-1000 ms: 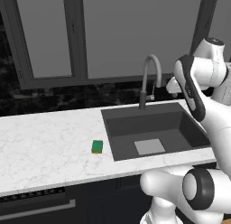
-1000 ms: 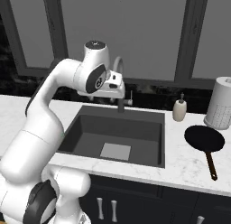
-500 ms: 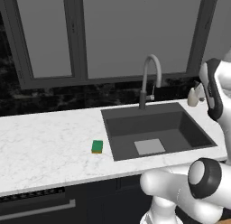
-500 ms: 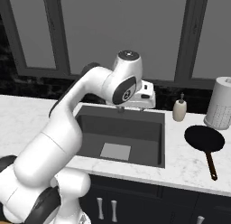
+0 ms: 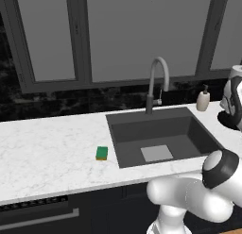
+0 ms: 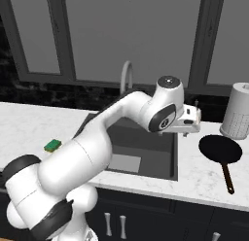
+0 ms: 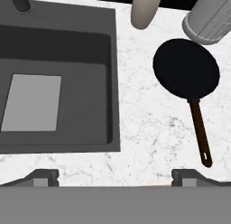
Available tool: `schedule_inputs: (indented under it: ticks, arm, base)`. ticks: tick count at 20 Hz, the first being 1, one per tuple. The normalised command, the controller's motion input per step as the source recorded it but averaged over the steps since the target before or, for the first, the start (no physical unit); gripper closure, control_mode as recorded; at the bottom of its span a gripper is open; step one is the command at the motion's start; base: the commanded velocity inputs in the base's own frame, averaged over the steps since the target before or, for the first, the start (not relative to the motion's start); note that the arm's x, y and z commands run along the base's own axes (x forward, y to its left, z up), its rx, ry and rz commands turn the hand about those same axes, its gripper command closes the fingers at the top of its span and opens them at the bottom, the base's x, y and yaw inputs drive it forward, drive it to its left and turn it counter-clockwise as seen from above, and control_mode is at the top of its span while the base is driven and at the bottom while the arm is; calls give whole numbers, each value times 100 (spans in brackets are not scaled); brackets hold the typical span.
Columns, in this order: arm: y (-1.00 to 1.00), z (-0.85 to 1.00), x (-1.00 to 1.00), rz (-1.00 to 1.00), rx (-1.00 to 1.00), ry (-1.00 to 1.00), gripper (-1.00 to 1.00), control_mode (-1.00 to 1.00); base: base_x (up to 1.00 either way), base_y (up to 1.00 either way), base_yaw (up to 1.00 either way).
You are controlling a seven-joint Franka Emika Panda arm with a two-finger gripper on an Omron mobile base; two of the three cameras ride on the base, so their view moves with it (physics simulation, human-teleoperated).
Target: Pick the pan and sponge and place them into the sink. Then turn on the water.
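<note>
Pan (image 7: 186, 68) on counter, right of sink (image 7: 85, 47).

A kitchen: marble counter (image 5: 47, 148) with recessed sink (image 5: 160, 134), gooseneck faucet (image 5: 158, 82) at its twelve o'clock, dark cabinets (image 6: 160, 220) below.

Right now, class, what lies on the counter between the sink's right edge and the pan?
Nothing. In the hand view, bare white marble counter separates the sink from the pan. The soap bottle stands further back.

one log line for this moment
hand: open, over counter right of sink | pan: on counter, untouched | sponge: counter left of sink | water: off
</note>
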Motion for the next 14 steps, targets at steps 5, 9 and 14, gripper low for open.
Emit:
schedule_inputs:
  ticks: [5,9,14]
  arm:
    - [-92,-42,0,0,-1,1,-100,-100]
    - [-41,-3,0,0,2,10,-100,-100]
    - [-33,-10,0,0,0,10,-100,-100]
  base:
    - [0,0,0]
    - [0,0,0]
    - [0,0,0]
